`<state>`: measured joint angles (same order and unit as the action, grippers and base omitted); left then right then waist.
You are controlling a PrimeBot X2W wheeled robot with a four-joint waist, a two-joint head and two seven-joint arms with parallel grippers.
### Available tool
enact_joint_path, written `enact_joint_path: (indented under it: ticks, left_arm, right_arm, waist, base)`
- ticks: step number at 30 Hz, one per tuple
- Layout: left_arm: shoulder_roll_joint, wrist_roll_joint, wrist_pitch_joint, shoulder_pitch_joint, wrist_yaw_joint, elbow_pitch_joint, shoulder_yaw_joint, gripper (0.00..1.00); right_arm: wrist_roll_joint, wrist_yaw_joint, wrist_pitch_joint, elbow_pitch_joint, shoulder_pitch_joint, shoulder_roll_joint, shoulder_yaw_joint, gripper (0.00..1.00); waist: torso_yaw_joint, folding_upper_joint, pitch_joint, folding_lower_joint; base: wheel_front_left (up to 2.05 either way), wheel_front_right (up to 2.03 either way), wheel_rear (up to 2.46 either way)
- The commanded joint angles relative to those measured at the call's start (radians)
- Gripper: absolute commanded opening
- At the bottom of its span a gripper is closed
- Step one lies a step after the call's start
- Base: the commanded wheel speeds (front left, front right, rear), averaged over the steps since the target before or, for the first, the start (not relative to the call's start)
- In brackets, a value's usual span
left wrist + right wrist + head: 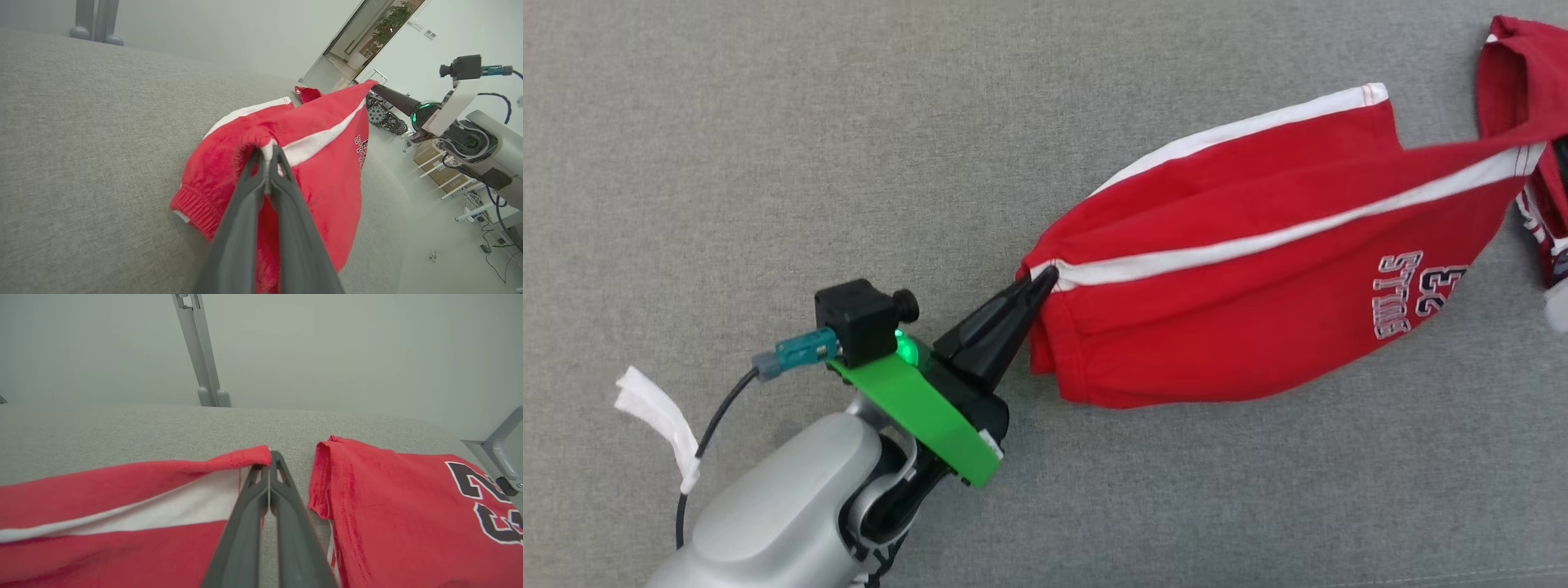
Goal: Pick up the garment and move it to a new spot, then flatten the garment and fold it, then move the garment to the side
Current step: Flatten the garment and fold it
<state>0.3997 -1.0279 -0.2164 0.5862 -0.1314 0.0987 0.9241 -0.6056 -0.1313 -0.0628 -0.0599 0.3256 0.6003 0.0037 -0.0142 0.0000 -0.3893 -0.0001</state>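
Observation:
The garment (1241, 327) is a pair of red shorts with white side stripes and pale lettering. It hangs stretched between my two grippers over the grey fabric surface (768, 163) and sags in the middle. My left gripper (1041, 282) is shut on its left end at the white stripe; the left wrist view shows the waistband bunched at the left gripper (267, 153). My right gripper (269, 457) is shut on the opposite corner of the garment (122, 498). The left wrist view also shows the right gripper (374, 86) pinching that raised corner.
A second red garment (408, 498) with a dark number lies just right of the right gripper, and at the head view's right edge as the second red garment (1523, 73). A white tag (658, 412) hangs from the left arm's cable. Grey posts (204, 355) stand beyond the surface.

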Motion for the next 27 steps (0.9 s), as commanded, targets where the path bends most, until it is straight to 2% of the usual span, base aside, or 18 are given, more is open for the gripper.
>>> enact_joint_path:
  ticks: [1, 6, 12, 13, 14, 15, 16, 20, 23, 25, 27]
  left_arm:
    - [-0.007, -0.009, -0.001, 0.041, 0.003, 0.023, 0.002, 0.00]
    - [-0.032, -0.014, -0.010, 0.127, 0.003, 0.109, 0.022, 0.00]
    - [-0.063, -0.029, -0.009, 0.190, 0.003, 0.213, 0.058, 0.00]
    - [-0.070, -0.043, -0.012, 0.195, 0.003, 0.224, 0.061, 0.00]
    - [-0.073, -0.046, -0.012, 0.198, 0.003, 0.234, 0.066, 0.24]
    - [-0.076, -0.047, -0.015, 0.205, 0.003, 0.240, 0.074, 0.89]
    - [-0.078, -0.052, -0.018, 0.207, 0.003, 0.246, 0.079, 1.00]
    - [-0.071, -0.054, -0.038, 0.187, 0.003, 0.256, 0.090, 1.00]
    - [-0.066, -0.023, -0.047, 0.147, 0.008, 0.259, 0.052, 1.00]
    - [-0.067, 0.043, -0.049, 0.116, 0.040, 0.236, -0.005, 1.00]
    - [-0.071, 0.130, -0.049, 0.054, 0.092, 0.201, -0.074, 1.00]
  right_arm:
    - [-0.013, 0.001, -0.011, -0.042, 0.059, 0.021, 0.025, 0.00]
    - [-0.044, 0.001, -0.026, -0.175, 0.219, 0.069, 0.135, 0.00]
    - [-0.069, 0.001, -0.021, -0.315, 0.358, 0.086, 0.272, 0.00]
    - [-0.077, 0.001, -0.013, -0.340, 0.378, 0.084, 0.292, 0.13]
    - [-0.083, 0.001, -0.002, -0.357, 0.391, 0.081, 0.306, 0.80]
    - [-0.090, 0.001, 0.013, -0.379, 0.405, 0.079, 0.321, 1.00]
    - [-0.096, 0.001, 0.030, -0.393, 0.413, 0.077, 0.331, 1.00]
    - [-0.141, 0.001, 0.129, -0.431, 0.401, 0.081, 0.390, 1.00]
    - [-0.175, 0.001, 0.197, -0.429, 0.364, 0.084, 0.407, 1.00]
    - [-0.196, 0.001, 0.237, -0.420, 0.328, 0.084, 0.415, 1.00]
    - [-0.220, 0.001, 0.265, -0.410, 0.284, 0.079, 0.418, 1.00]
  waist:
    - [-0.036, 0.0000, -0.048, 0.0001]
    - [-0.064, 0.0000, -0.083, 0.0001]
    - [-0.085, 0.0000, -0.103, 0.0001]
    - [-0.087, 0.0000, -0.104, 0.0001]
    - [-0.087, 0.0000, -0.104, 0.0001]
    - [-0.088, 0.0000, -0.102, 0.0001]
    - [-0.087, 0.0000, -0.099, 0.0001]
    - [-0.073, 0.0000, -0.063, 0.0001]
    - [-0.060, 0.0000, -0.028, 0.0001]
    - [-0.051, 0.0000, 0.000, 0.0001]
    - [-0.042, 0.0000, 0.030, 0.0001]
  base:
    - [0.00, 0.00, 0.00]
    - [0.00, 0.00, 0.00]
    - [0.00, 0.00, 0.00]
    - [0.00, 0.00, 0.00]
    - [0.00, 0.00, 0.00]
    - [0.00, 0.00, 0.00]
    - [0.00, 0.00, 0.00]
    - [0.00, 0.00, 0.00]
    - [0.00, 0.00, 0.00]
    - [0.00, 0.00, 0.00]
    - [0.00, 0.00, 0.00]
